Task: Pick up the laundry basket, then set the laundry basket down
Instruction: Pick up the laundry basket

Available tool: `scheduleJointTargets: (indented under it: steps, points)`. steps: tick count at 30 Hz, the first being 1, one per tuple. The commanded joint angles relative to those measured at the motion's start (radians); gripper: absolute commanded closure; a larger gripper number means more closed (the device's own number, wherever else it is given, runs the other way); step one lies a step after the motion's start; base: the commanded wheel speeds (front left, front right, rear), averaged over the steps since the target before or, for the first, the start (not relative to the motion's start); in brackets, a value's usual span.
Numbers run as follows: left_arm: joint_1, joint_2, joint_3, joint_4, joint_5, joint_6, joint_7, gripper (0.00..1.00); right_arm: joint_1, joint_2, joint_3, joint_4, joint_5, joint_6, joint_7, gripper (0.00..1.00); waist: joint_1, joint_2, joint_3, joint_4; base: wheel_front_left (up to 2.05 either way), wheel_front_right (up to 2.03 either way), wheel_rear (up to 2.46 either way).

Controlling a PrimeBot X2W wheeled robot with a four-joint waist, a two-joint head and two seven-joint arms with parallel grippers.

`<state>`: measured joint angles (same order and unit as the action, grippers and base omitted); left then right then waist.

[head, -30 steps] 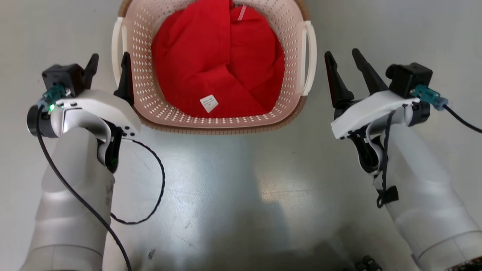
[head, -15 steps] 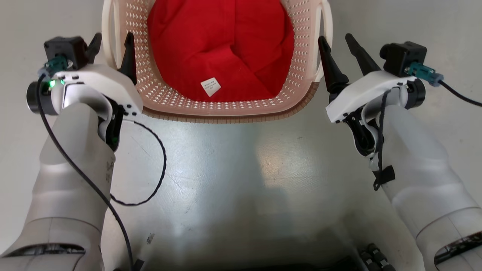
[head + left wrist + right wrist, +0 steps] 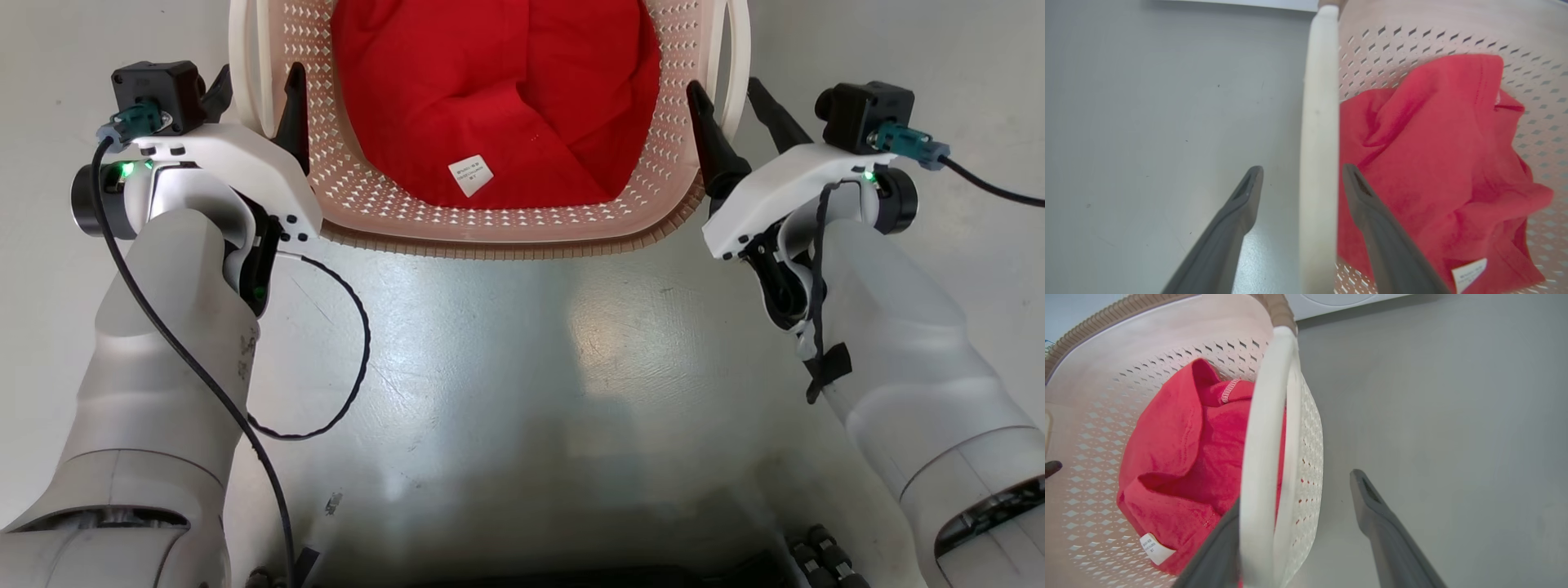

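Laundry basket [image 3: 506, 233], small, cream perforated plastic walls, brown woven-look rim, white side handles [image 3: 242, 73], upright, mouth upward, crumpled red garment [image 3: 498, 90] with white label inside.

Head view downward; wrist views close; laundry basket [image 3: 490, 222] common to all

Glossy grey floor [image 3: 522, 367], lightly scuffed, with the laundry basket [image 3: 506, 238] standing on it

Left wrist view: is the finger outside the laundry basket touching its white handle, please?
Apart. The left wrist view shows grey floor between that finger and the handle.
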<state>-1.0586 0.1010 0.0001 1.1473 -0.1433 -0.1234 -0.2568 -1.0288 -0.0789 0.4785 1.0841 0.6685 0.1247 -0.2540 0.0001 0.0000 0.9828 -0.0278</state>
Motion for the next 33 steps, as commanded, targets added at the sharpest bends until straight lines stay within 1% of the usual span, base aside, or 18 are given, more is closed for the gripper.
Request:
scheduleJointTargets:
  steps: [1,5,6,7,8,9,10,11,24,28,33]
  points:
    - [0.016,0.034,0.011,-0.004,-0.014,-0.004,-0.005,0.00,0.028,0.022,0.020,-0.003,0.015,0.006,-0.008,0.00,-0.0001,0.0000,0.000,-0.002,0.00,0.00,0.00]
    - [0.012,0.038,0.003,0.013,-0.018,-0.005,-0.005,0.00,0.022,0.024,0.037,0.006,0.038,0.006,-0.008,0.00,-0.0001,0.0000,-0.001,-0.006,0.00,0.00,0.00]
    - [0.010,0.038,0.002,0.021,-0.021,-0.005,-0.005,0.02,0.021,0.025,0.042,0.013,0.046,0.006,-0.008,0.00,-0.0001,0.0000,-0.001,-0.007,0.00,0.00,0.00]
    - [0.008,0.038,0.001,0.031,-0.023,-0.005,-0.005,0.18,0.020,0.025,0.049,0.022,0.052,0.006,-0.008,0.00,-0.0001,0.0000,-0.001,-0.009,0.00,0.00,0.00]
    - [0.006,0.039,-0.001,0.040,-0.026,-0.005,-0.005,0.51,0.018,0.026,0.056,0.027,0.059,0.006,-0.008,0.02,-0.0001,0.0000,-0.001,-0.011,0.00,0.00,0.00]
    - [0.003,0.039,-0.004,0.046,-0.027,-0.005,-0.005,0.76,0.016,0.026,0.061,0.030,0.065,0.006,-0.008,0.50,-0.0001,0.0000,-0.002,-0.012,0.00,0.00,0.00]
    - [0.002,0.039,-0.005,0.051,-0.029,-0.006,-0.005,1.00,0.015,0.026,0.066,0.032,0.072,0.006,-0.008,0.67,-0.0001,0.0000,-0.002,-0.014,0.00,0.00,0.00]
    - [0.000,0.038,-0.006,0.058,-0.033,-0.006,-0.005,1.00,0.014,0.027,0.070,0.033,0.078,0.006,-0.008,1.00,-0.0001,0.0000,-0.003,-0.015,0.00,0.00,0.00]
    - [0.013,0.043,-0.026,0.059,-0.051,-0.007,-0.005,1.00,0.023,0.028,0.096,0.025,0.114,0.006,-0.008,1.00,-0.0001,0.0000,-0.044,-0.025,0.00,0.00,0.00]
    - [0.038,0.035,-0.034,0.058,-0.054,-0.007,-0.005,1.00,0.042,0.023,0.094,0.021,0.119,0.006,-0.008,1.00,-0.0001,0.0000,-0.081,-0.027,0.00,0.00,0.00]
    - [0.081,0.023,-0.045,0.074,-0.059,-0.007,-0.005,1.00,0.081,0.023,0.120,0.032,0.139,0.006,-0.008,1.00,-0.0001,0.0000,-0.147,-0.031,0.00,0.00,0.00]
